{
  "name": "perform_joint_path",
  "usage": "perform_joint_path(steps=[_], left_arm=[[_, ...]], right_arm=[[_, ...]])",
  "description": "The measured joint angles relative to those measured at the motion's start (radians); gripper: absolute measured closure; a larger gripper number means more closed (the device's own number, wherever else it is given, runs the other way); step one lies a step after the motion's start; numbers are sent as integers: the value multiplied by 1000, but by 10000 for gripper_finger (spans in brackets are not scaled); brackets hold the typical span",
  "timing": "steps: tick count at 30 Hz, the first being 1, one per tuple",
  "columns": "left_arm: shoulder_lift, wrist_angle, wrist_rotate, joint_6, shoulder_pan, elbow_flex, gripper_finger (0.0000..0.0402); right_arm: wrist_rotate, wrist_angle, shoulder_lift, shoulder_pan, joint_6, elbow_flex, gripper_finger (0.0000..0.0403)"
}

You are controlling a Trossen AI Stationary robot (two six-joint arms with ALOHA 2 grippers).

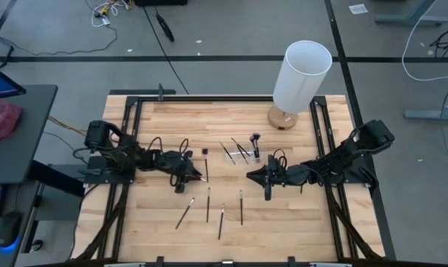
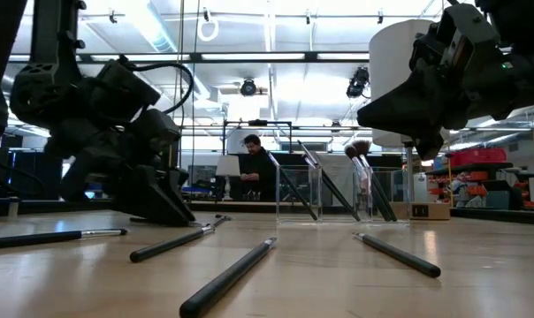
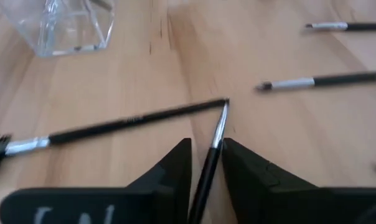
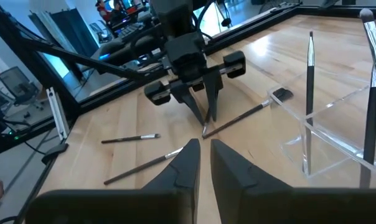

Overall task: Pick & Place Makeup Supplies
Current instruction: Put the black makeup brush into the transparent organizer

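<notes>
Thin dark makeup brushes lie loose on the wooden table [image 1: 298, 222]; several are toward the near edge, such as one [image 1: 208, 204] and another [image 1: 241, 208]. A longer brush [image 1: 206, 165] lies just in front of my left gripper [image 1: 199, 177]. More brushes stand in the clear holder [image 1: 244, 153], leaning on its walls. My left gripper [image 3: 208, 149] is low over the table, part open around one slim brush [image 3: 214, 140]. My right gripper [image 1: 251, 176] hovers to the right, near the holder, shut with nothing in it [image 4: 203, 149]. My left gripper has the brush's dark handle [image 3: 205, 177] between its two fingers. The fingers slant down from the table's left and lie along the brush. The silver ferrule end [image 3: 220, 121] sticks out past the fingertips. Its tip is down at the table, beside the free end of the long brush [image 3: 132, 119].
A tall white cylinder lamp [image 1: 302, 74] on a round wooden foot stands at the table's far right. Black frame rails [image 1: 131, 148] run along the left and right sides. A person sits in the room beyond the far edge [image 2: 254, 163].
</notes>
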Motion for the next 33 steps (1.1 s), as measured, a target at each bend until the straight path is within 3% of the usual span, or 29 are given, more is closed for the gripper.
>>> perform_joint_path(steps=[8, 15, 25, 33], left_arm=[[61, 30, -15, -3, -1, 22, 334], [62, 22, -19, -37, -1, 18, 388], [51, 10, -30, -101, -1, 23, 389], [-26, -55, -40, -108, -8, 23, 390]], right_arm=[[0, 1, 0, 0, 0, 0, 360], [0, 1, 0, 0, -1, 0, 360], [0, 1, 0, 0, -12, 0, 360], [0, 3, 0, 0, -23, 0, 360]])
